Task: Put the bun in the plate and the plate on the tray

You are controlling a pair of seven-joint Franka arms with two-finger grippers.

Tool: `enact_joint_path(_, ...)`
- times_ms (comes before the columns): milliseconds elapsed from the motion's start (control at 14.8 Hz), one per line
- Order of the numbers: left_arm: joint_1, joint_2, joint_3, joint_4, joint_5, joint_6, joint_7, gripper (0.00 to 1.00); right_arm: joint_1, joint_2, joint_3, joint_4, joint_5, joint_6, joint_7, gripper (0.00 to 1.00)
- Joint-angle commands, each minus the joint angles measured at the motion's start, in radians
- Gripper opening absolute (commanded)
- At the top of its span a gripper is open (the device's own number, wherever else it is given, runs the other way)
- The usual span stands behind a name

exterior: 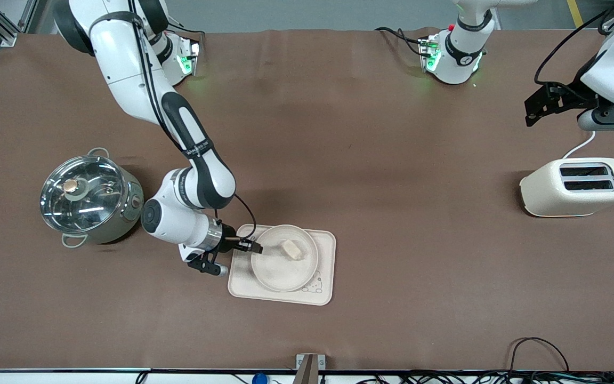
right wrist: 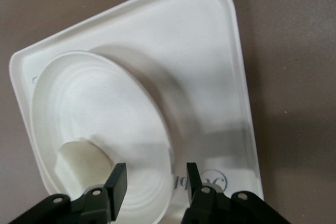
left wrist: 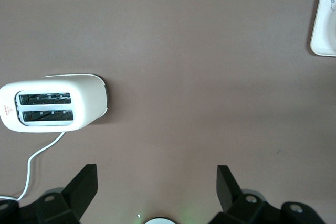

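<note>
The round plate [exterior: 280, 272] sits on the rectangular tray [exterior: 325, 256], and the small cream bun [exterior: 292, 249] lies in the plate. My right gripper [exterior: 256, 247] is low at the plate's edge toward the right arm's end of the table. In the right wrist view the gripper [right wrist: 155, 182] is open, one finger inside the plate [right wrist: 100, 114] and one outside over the tray [right wrist: 199, 66], not touching the rim. The bun [right wrist: 79, 163] lies beside the inner finger. My left gripper [exterior: 539, 106] waits open in the air above the table, and is also open in the left wrist view [left wrist: 156, 182].
A steel pot with a glass lid [exterior: 89, 198] stands beside the right arm's elbow, toward the right arm's end. A cream toaster [exterior: 576, 186] with a white cord stands under the left gripper and shows in the left wrist view [left wrist: 52, 106]. A tray corner [left wrist: 325, 19] shows there too.
</note>
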Motion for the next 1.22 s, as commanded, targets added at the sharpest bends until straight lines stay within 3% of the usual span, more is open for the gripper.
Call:
enact_joint_path(0,0.007,-0.02,-0.003,-0.005,-0.012,-0.013,0.02,1.0,-0.022,-0.086,-0.026,-0.019,-0.054,-0.087,-0.002,0.54)
enact_joint_path(271,0.009,-0.02,-0.002,-0.003,-0.012,-0.013,0.02,1.0,-0.024,-0.235,-0.159,-0.027,-0.23,-0.307,-0.021,0.7)
enact_joint_path(676,0.009,-0.02,-0.002,-0.002,-0.012,-0.013,0.022,1.0,-0.036,-0.383,-0.37,-0.025,-0.325,-0.513,-0.254,0.88)
enact_joint_path(744,0.009,-0.02,-0.002,-0.002,-0.012,-0.013,0.02,1.0,-0.036,-0.41,-0.399,-0.024,-0.362,-0.548,-0.265,1.0)
enact_joint_path(1014,0.007,-0.018,-0.003,0.001,-0.012,-0.013,0.02,1.0,-0.035,-0.55,-0.459,-0.018,-0.488,-0.679,-0.321,1.0)
enact_joint_path(1150,0.007,-0.018,-0.003,0.001,-0.012,-0.013,0.02,1.0,-0.035,-0.63,-0.457,-0.016,-0.571,-0.704,-0.321,1.0)
